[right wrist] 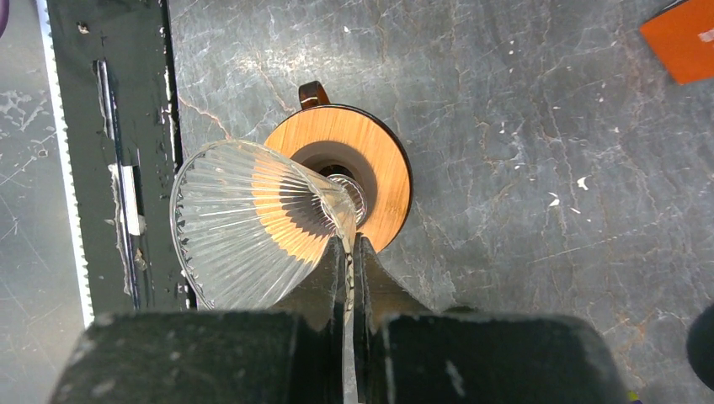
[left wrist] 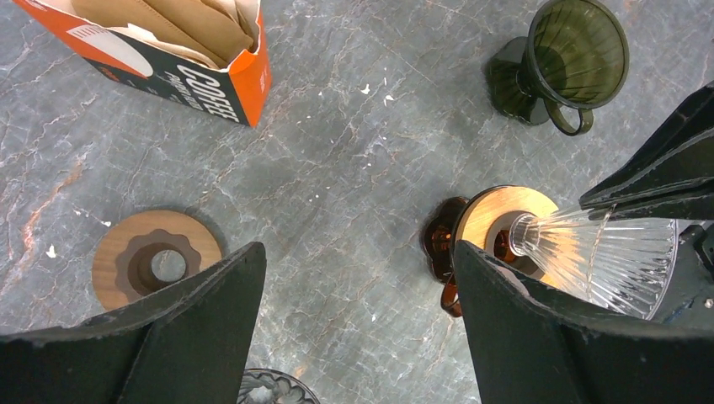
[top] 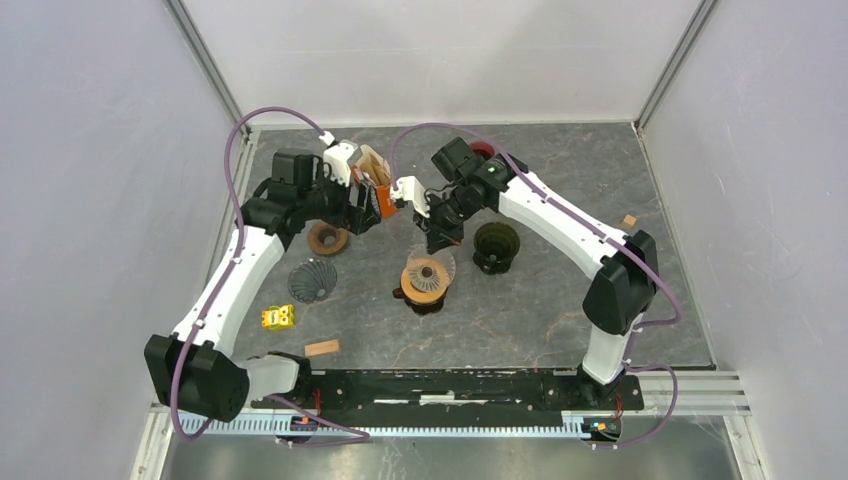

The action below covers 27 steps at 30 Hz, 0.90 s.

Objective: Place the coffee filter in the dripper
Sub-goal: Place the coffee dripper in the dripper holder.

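Grey marbled table [top: 560, 320] is being framed by white walls. The left gripper [left wrist: 355, 269] is being held wide open over it, with nothing between the jaws. Ahead of those jaws and off to one side, brown filters [left wrist: 181, 21] are being kept in an open box [left wrist: 227, 80]. A wooden ring [left wrist: 114, 252] is lying beside one finger. The right gripper [right wrist: 350, 252] is being kept closed on the wall of the tilted glass dripper [right wrist: 244, 227], whose narrow end is being held over a wooden collar [right wrist: 383, 168] just ahead of the jaws.
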Each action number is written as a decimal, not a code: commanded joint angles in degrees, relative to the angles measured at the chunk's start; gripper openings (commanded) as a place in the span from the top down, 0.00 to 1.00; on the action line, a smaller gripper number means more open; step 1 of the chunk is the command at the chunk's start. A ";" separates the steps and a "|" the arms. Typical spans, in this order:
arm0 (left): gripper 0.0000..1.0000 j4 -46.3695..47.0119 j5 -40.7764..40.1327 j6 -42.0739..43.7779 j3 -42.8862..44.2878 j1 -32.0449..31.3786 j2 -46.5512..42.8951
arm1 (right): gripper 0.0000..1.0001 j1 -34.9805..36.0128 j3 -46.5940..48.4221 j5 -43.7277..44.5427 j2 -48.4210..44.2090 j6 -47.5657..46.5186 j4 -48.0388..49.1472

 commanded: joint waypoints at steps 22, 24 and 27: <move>0.33 2.07 15.93 -4.93 -5.56 -0.16 -3.35 | 1.00 1.05 3.43 -0.76 5.13 2.02 0.04; 0.35 2.37 16.13 -6.70 -6.23 -0.67 -3.12 | 0.99 1.05 3.61 -0.78 5.12 2.04 0.07; 0.38 2.46 16.12 -7.57 -6.93 -2.85 -2.20 | 0.99 1.05 3.77 -0.36 5.28 2.17 0.19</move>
